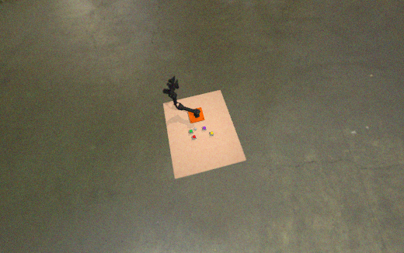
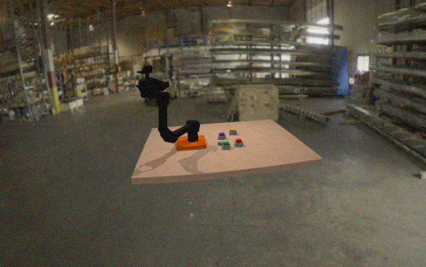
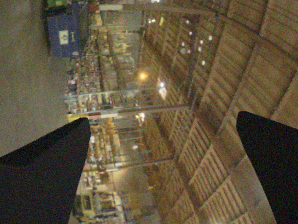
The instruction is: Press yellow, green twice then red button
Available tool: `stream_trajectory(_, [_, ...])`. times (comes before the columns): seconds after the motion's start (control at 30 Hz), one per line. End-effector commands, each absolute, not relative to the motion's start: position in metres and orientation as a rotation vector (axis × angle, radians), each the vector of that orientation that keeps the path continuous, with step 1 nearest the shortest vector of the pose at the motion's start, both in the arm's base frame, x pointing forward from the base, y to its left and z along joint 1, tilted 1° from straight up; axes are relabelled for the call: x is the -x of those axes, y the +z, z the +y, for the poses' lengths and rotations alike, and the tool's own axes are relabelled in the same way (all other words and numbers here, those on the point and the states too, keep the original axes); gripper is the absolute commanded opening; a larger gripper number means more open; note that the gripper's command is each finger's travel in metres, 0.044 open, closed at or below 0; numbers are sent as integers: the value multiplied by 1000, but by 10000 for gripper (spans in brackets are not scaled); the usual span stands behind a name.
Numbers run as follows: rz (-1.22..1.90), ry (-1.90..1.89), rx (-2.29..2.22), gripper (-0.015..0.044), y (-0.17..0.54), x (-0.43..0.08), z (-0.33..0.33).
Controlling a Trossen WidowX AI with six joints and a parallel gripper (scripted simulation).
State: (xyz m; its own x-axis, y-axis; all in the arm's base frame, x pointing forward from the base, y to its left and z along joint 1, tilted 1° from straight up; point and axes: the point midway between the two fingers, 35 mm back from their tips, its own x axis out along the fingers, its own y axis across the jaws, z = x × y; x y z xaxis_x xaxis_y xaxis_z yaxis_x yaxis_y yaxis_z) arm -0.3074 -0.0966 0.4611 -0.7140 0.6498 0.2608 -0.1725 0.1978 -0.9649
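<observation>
With the black end effector (image 2: 147, 70) raised upper left, fingers spread on nothing: small yellow push-button (image 2: 233, 131) near the middle of the tan worktop (image 2: 262, 164).

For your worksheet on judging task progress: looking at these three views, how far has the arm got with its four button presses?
Nothing looks done yet. The claw is open, raised high at the far end of the arm, well away from the buttons; the wrist view shows only shelving between its fingers. Nothing is in hand. All four presses remain: yellow button, green button twice, then red button. The purple button stays untouched.
</observation>
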Motion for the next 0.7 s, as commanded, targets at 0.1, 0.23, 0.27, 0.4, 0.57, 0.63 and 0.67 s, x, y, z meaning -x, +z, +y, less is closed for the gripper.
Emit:
stream_trajectory(0.1, [-1696,1589,373,400,487,290,-71])
stream_trajectory(0.23, [-1487,1579,257,400,525,251,-28])
stream_trajectory(0.27, [-1442,1578,235,400,532,242,-20])
stream_trajectory(0.4, [-1226,1569,137,400,560,194,17])
stream_trajectory(0.57, [-943,1523,21,400,581,124,63])
stream_trajectory(0.63, [-832,1494,-21,400,585,94,80])
stream_trajectory(0.67, [-777,1478,-41,400,586,78,89])
